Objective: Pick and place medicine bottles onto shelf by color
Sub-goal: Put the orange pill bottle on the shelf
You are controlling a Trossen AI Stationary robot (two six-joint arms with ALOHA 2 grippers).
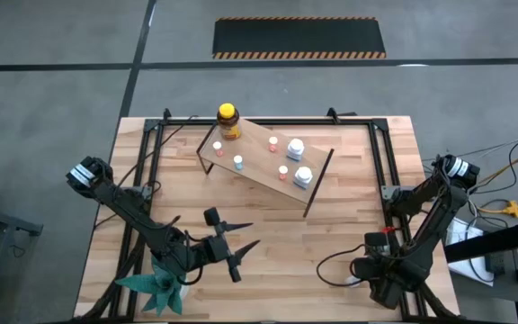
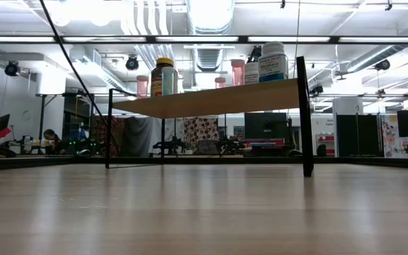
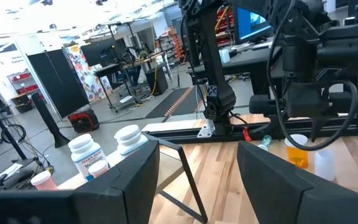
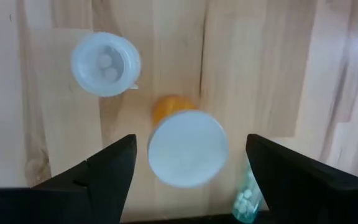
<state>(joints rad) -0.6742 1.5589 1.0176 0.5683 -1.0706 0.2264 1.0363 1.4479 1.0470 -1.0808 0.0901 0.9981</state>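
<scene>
The shelf (image 1: 257, 155) (image 2: 218, 99) stands slantwise at the table's far middle. On it are an amber bottle with a yellow cap (image 1: 228, 120) and several small bottles (image 1: 297, 148). My right gripper (image 4: 188, 168) points down at the table's near right, open. Its fingers stand on either side of an orange bottle with a white cap (image 4: 188, 149) and do not touch it. That bottle stands on the table, with a white-capped bottle (image 4: 105, 63) and a teal one (image 4: 247, 199) beside it. My left gripper (image 1: 248, 236) (image 3: 197, 180) waits level at the near left, open with nothing in it.
A green spiky paper plant (image 1: 156, 288) lies under the left arm at the near left corner. A black frame (image 1: 380, 157) runs round the table's edges. Bare tabletop (image 1: 304, 243) lies between the two arms, in front of the shelf.
</scene>
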